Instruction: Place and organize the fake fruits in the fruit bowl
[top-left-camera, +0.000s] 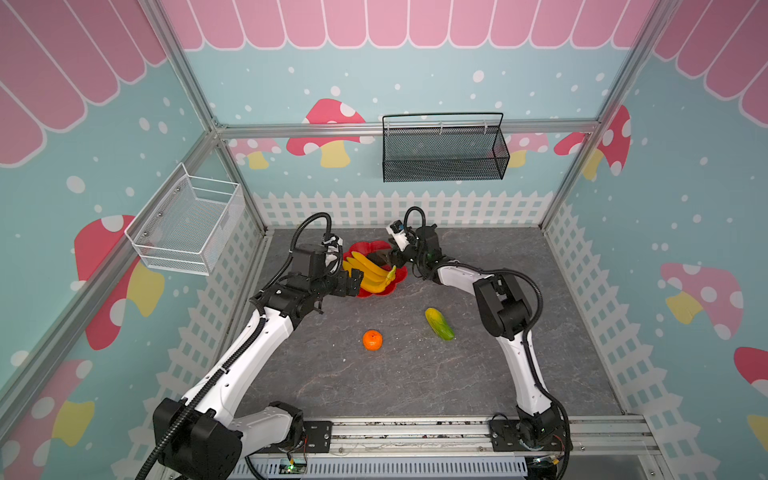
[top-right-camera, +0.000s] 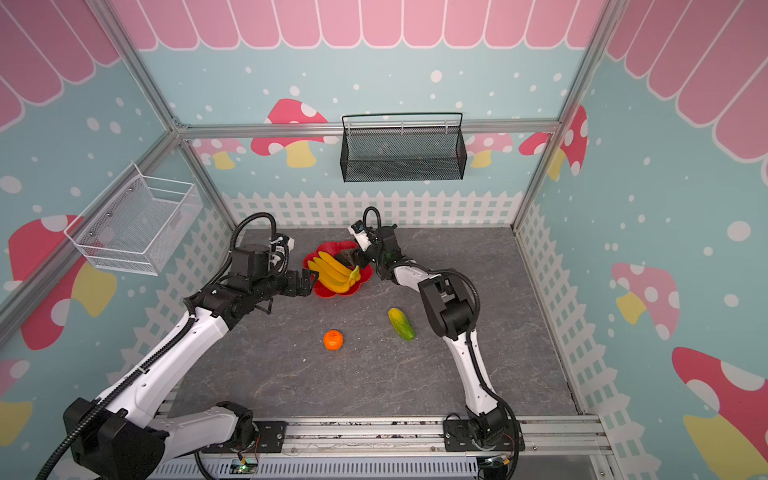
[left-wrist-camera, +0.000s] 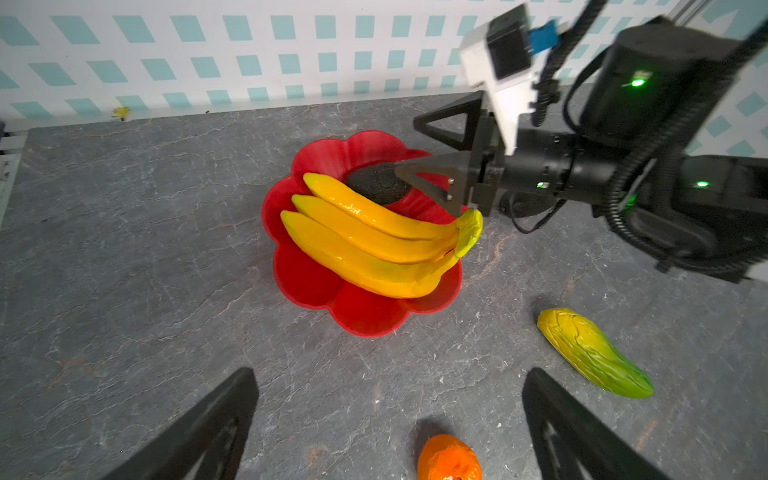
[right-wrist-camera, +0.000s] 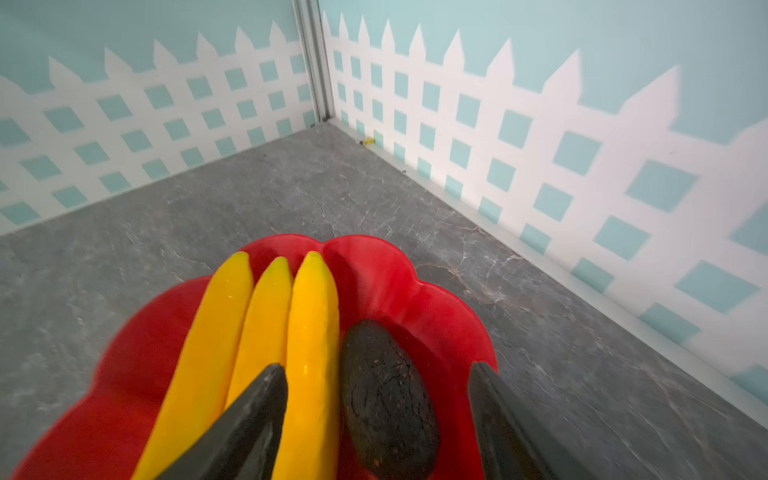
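Note:
The red flower-shaped fruit bowl (top-left-camera: 374, 293) (top-right-camera: 337, 292) (left-wrist-camera: 361, 320) (right-wrist-camera: 374, 266) sits at the back of the grey floor. In it lie a yellow banana bunch (top-left-camera: 370, 270) (top-right-camera: 334, 272) (left-wrist-camera: 374, 241) (right-wrist-camera: 266, 324) and a black-brown avocado (top-left-camera: 380, 257) (left-wrist-camera: 376, 183) (right-wrist-camera: 386, 399). My right gripper (top-left-camera: 392, 257) (right-wrist-camera: 376, 368) is open, its jaws either side of the avocado with a gap on both sides. At the bowl's left rim my left gripper (top-left-camera: 355, 282) (left-wrist-camera: 388, 376) is wide open and empty. The orange (top-left-camera: 372, 340) (left-wrist-camera: 449, 459) and the yellow-green fruit (top-left-camera: 439, 324) (left-wrist-camera: 594, 353) lie on the floor in front.
A white wire basket (top-left-camera: 187, 224) hangs on the left wall and a black mesh basket (top-left-camera: 442, 153) on the back wall. Fence-patterned walls close in the floor, and the bowl stands near the back one.

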